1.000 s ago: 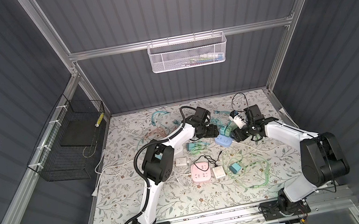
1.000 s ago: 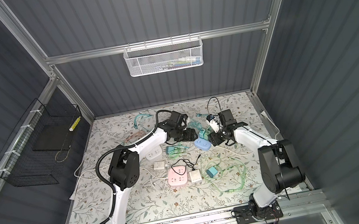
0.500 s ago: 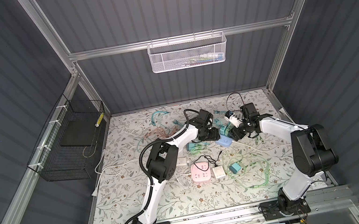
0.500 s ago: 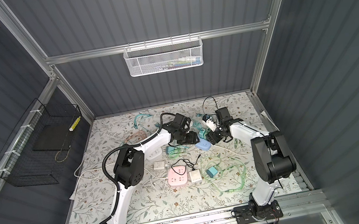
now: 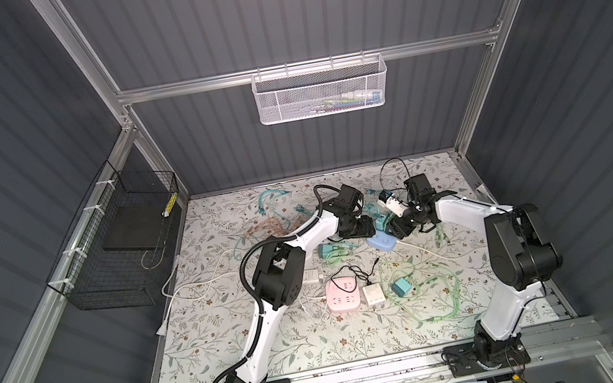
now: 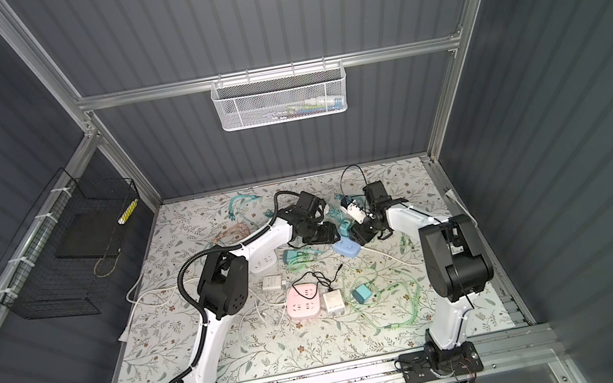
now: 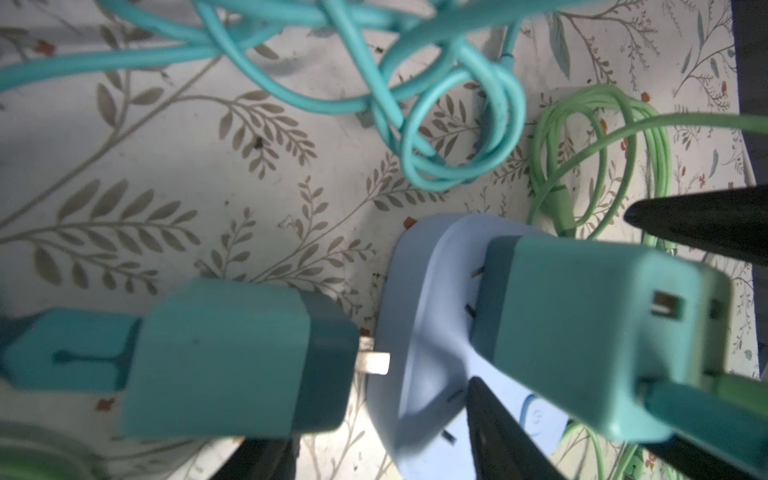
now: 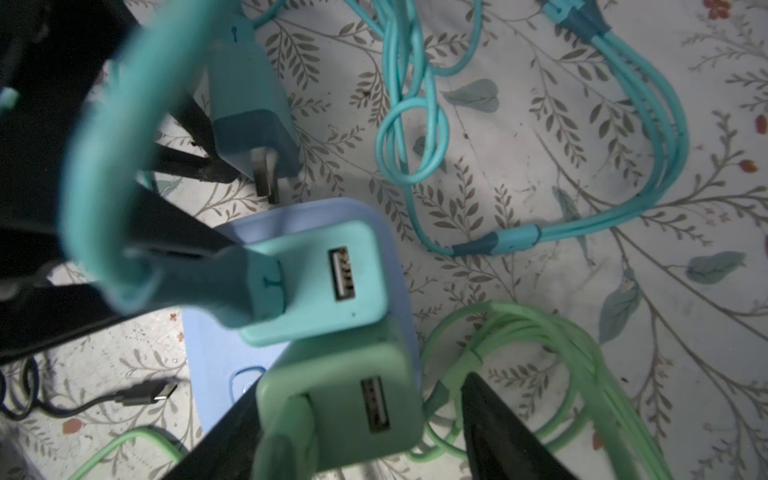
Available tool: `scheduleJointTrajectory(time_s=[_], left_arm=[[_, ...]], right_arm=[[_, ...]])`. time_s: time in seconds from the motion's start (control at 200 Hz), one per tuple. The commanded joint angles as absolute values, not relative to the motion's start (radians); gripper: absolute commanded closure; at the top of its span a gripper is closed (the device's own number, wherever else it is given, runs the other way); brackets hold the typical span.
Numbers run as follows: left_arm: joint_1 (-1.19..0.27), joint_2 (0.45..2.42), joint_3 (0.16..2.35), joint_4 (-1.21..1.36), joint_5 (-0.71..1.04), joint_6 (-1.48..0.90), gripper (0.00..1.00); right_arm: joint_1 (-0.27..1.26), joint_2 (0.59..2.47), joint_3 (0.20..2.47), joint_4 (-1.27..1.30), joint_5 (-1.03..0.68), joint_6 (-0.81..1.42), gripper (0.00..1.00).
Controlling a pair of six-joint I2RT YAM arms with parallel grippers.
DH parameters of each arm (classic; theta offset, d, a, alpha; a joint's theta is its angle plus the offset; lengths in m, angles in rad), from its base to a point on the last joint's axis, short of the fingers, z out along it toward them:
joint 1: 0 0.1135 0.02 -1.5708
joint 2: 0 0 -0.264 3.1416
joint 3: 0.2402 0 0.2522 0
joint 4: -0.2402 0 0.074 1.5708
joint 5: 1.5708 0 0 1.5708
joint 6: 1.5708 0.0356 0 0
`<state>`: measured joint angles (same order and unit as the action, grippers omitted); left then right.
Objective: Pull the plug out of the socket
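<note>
A pale blue socket (image 5: 382,241) (image 8: 216,357) lies on the floral mat between both arms. Two plugs sit in it: a teal plug (image 8: 316,282) (image 7: 582,332) and a green plug (image 8: 340,411). My right gripper (image 8: 361,390) is open astride the green plug; one finger touches it and the other finger (image 8: 498,432) stands a little apart. My left gripper (image 7: 370,411) is open over the socket's rim, with one finger (image 7: 498,432) on the socket's face. A second teal plug (image 7: 232,357) lies free beside the socket with its prongs bare.
Teal cables (image 8: 415,137) and green cables (image 8: 540,340) coil around the socket. Nearer the front lie a pink power strip (image 5: 341,297), a white adapter (image 5: 374,295), a teal charger (image 5: 401,287) and a black cable (image 8: 124,399). Wire baskets hang on the back and left walls.
The right gripper has moved left onto the blue socket, and the left gripper has shifted slightly toward it. The left jaws have narrowed.
</note>
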<state>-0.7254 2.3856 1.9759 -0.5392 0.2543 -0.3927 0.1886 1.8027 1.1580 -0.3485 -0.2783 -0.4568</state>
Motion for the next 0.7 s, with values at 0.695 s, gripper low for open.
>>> scheduleJointTrajectory(time_s=[0.695], left_arm=[[-0.746, 2.456, 2.075, -0.690, 0.194, -0.342, 0.48]], right_arm=[[0.207, 1.804, 1.203, -0.397, -0.371, -0.492, 0.64]])
